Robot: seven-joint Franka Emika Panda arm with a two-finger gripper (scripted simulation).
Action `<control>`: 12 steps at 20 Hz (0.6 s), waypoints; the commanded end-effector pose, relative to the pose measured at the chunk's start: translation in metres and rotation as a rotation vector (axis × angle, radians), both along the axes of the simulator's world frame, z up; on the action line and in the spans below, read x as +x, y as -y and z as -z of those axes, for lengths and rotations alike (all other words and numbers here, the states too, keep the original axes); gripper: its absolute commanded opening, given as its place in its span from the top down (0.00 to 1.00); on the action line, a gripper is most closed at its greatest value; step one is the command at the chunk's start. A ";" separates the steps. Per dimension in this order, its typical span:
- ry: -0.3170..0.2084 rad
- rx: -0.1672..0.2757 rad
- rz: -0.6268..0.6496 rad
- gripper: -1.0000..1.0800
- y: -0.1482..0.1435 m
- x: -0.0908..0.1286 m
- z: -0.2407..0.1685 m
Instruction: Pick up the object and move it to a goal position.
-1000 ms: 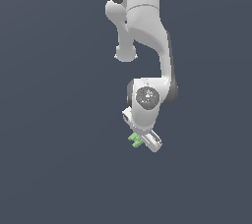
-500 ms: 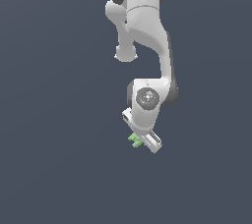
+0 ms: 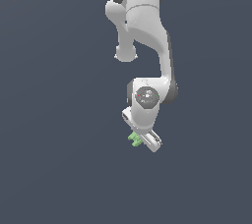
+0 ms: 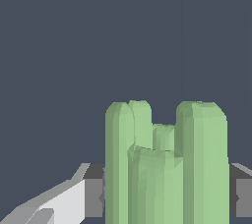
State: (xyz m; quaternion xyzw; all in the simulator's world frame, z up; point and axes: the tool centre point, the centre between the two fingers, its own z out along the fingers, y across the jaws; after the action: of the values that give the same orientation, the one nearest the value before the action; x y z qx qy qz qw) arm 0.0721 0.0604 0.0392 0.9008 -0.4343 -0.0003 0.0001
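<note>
Below the white arm [image 3: 147, 31], tool [image 3: 139, 141] clamped on the object [image 4: 165, 169] — light-green, ridged, pads [image 4: 93, 191] touching its sides

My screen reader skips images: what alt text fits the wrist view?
A light-green ridged piece of joined upright bars fills the lower middle, set between the gripper's grey fingers. Behind it is plain dark blue-grey background.

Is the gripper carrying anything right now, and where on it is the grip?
Yes: the gripper holds the light-green ridged piece, fingers pressing its two outer sides near the base.
</note>
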 end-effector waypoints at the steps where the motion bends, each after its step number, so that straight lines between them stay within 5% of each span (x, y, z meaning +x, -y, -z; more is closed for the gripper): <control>1: 0.000 0.000 0.000 1.00 0.001 -0.003 -0.002; 12: 0.000 0.001 0.000 1.00 0.013 -0.038 -0.026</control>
State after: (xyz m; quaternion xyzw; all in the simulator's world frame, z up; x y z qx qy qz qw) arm 0.0404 0.0493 0.0610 0.9008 -0.4343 -0.0003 -0.0001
